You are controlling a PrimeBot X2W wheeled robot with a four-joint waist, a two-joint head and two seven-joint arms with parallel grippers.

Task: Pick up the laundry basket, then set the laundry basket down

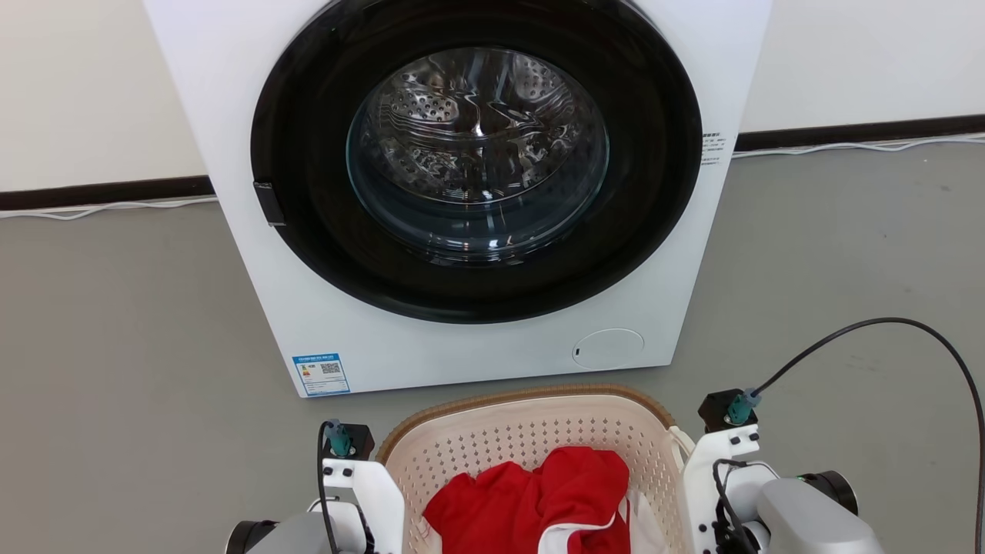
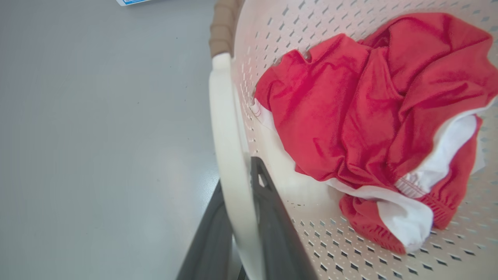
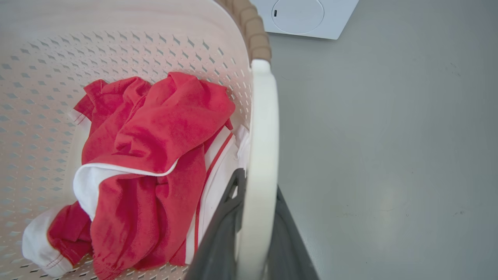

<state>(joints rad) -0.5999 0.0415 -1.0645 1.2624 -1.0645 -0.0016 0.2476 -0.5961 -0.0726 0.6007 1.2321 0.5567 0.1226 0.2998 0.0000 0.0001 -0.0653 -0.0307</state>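
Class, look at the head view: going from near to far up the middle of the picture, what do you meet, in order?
red clothes → laundry basket, far rim → washing machine

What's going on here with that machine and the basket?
A two-armed robot is holding a basket by its side handles, in front of a washing machine. The left gripper is shut on the left handle, and the right gripper on the right handle. Red and white clothes lie in the basket. I cannot tell whether it is off the floor.
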